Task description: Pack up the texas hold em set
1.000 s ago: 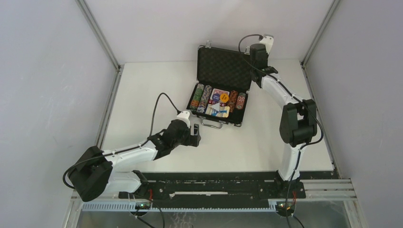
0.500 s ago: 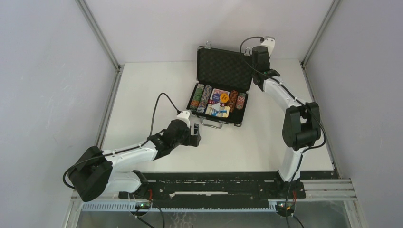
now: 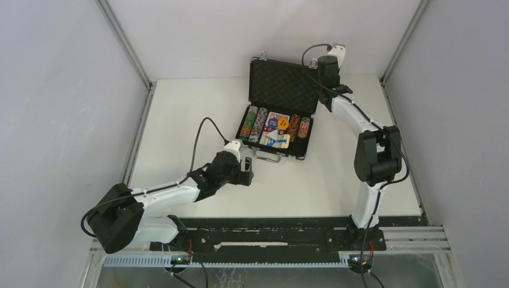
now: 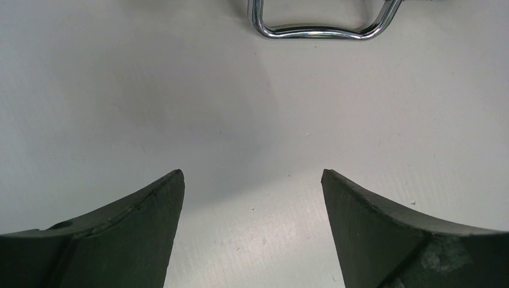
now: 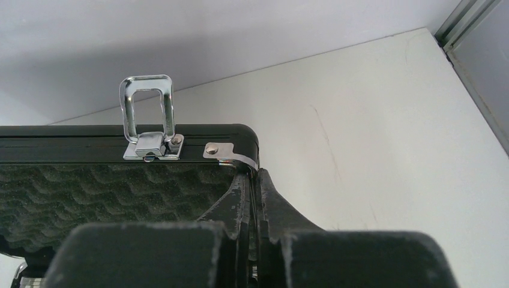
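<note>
Toward the far middle of the white table (image 3: 180, 120), the top external view shows the small black briefcase (image 3: 275, 143) lying open, its lid (image 3: 282, 84) standing upright at the far side. Rows of multicoloured poker chips (image 3: 249, 123) fill the left and right ends of the base, with cards (image 3: 276, 139) and a round orange button (image 3: 283, 122) between them. The silver handle (image 3: 268, 158) juts from the near wall of the case. The left gripper (image 3: 246, 170) sits low over the table, near and slightly left of that handle, apart from it. A black cable (image 3: 201, 135) loops up from its wrist. The right gripper (image 3: 320, 75) is at the lid's right edge, but this view does not show how its jaws stand.

From the left wrist, the left gripper (image 4: 252, 174) is released, its jaws spread wide over bare table. The chrome handle (image 4: 318, 27) lies ahead at the top edge, well apart from the fingertips.

From the right wrist comes what the overhead view leaves unclear. The right gripper (image 5: 253, 180) is clenched on the lid's (image 5: 120, 135) right edge, its black fingers (image 5: 231, 204) nearly together with the metal corner strip between them. Rippled foam lining (image 5: 90, 198) covers the lid's inner face to the left, and a silver latch (image 5: 147, 117) stands up from its top rim. Chips and cards fall outside this view.
</note>
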`<state>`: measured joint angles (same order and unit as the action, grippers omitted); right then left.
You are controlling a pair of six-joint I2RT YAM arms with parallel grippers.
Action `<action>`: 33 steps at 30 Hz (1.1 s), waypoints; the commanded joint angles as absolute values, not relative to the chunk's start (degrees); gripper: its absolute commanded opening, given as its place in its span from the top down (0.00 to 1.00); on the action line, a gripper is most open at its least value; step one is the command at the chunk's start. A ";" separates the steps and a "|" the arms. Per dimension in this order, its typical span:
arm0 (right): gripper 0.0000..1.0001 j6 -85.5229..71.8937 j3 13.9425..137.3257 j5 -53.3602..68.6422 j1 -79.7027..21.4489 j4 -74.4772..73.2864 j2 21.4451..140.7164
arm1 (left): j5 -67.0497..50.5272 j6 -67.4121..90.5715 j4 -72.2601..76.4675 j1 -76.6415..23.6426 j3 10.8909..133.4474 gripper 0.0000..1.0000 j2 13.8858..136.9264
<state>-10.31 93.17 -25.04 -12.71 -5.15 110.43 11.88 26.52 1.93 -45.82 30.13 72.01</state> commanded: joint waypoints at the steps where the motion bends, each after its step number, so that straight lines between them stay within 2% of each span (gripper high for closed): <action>1: 1.00 -10.07 94.20 -26.19 -11.16 -3.38 109.93 | 12.78 25.67 2.37 -45.97 33.31 0.11 72.19; 13: 1.00 -13.36 78.79 -24.04 -11.16 1.20 98.01 | 11.92 25.88 2.53 -45.97 33.28 0.11 71.81; 25: 1.00 -16.33 77.68 -18.85 -11.16 -1.39 91.13 | 12.19 25.84 2.42 -45.97 32.92 0.11 70.49; 33: 1.00 -17.14 69.13 -20.89 -14.46 0.48 87.98 | 11.30 26.25 2.51 -45.97 32.79 0.11 69.98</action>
